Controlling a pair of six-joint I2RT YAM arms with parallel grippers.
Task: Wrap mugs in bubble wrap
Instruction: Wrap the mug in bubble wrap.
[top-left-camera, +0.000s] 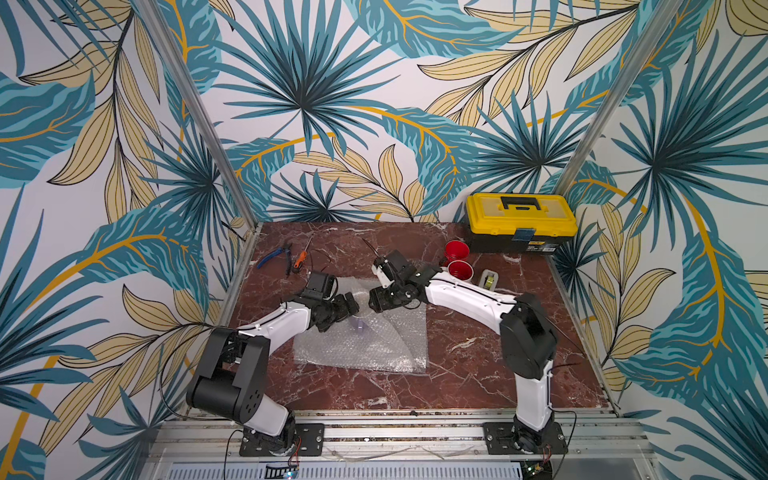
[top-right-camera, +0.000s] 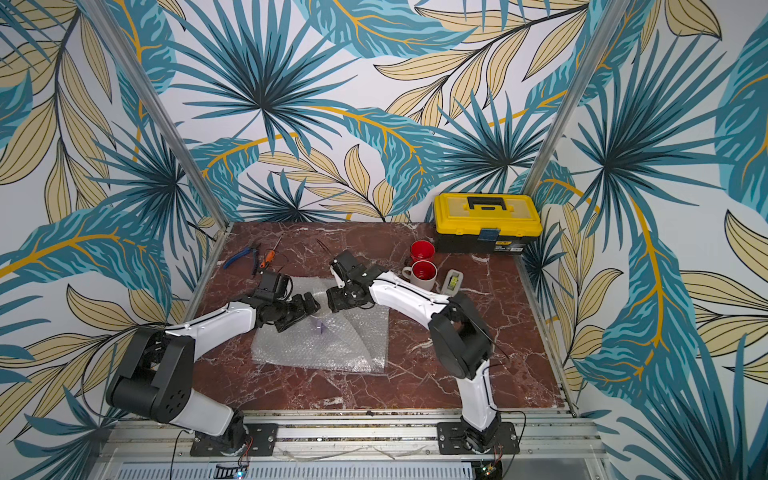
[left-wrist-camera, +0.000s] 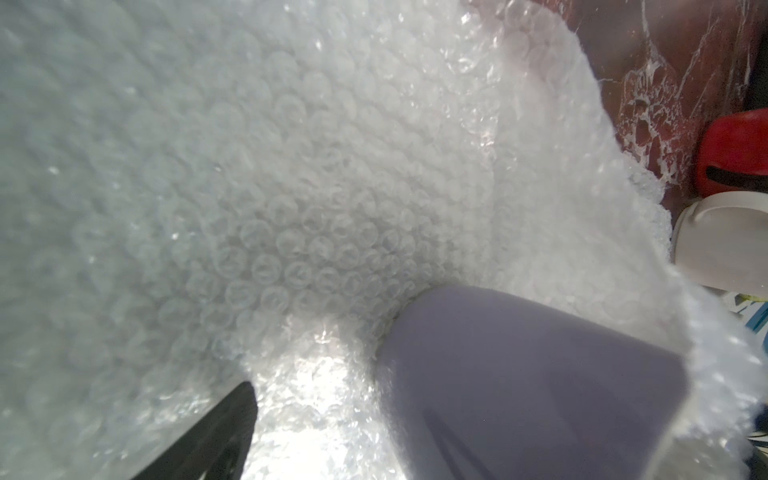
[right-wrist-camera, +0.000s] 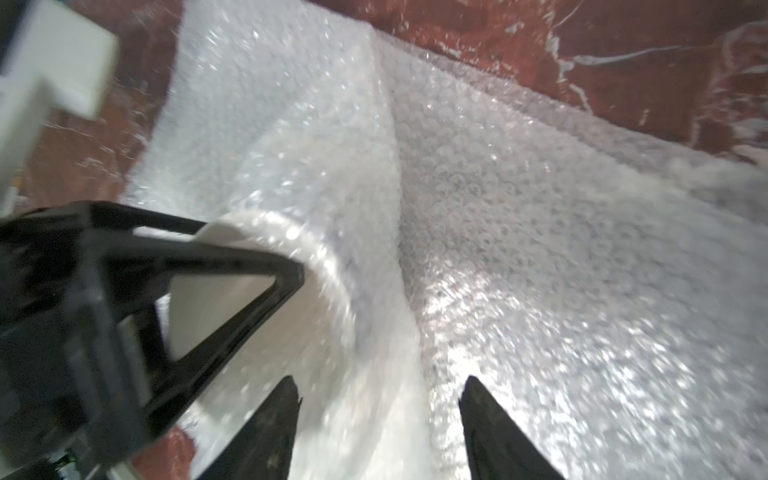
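Marble table (top-left-camera: 478, 386) — bubble wrap (top-left-camera: 374, 345), toolbox label (top-left-camera: 540, 248) unreadable.

I see bubble wrap (left-wrist-camera: 249, 187) filling nearly everything ahead of my 1 visible black finger (left-wrist-camera: 208, 436). The lavender mug (left-wrist-camera: 540, 382) sits beside that finger, with a shiny strip of wrap between them. Beyond the wrap's ragged edge, a red mug (left-wrist-camera: 731, 153) and a white mug (left-wrist-camera: 723, 245) show side by side against the marble table (left-wrist-camera: 685, 62).

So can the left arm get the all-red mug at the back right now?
Probably not. The left hand is down by the lavender mug on the bubble wrap, and the right arm stretches across between it and the all-red mug.
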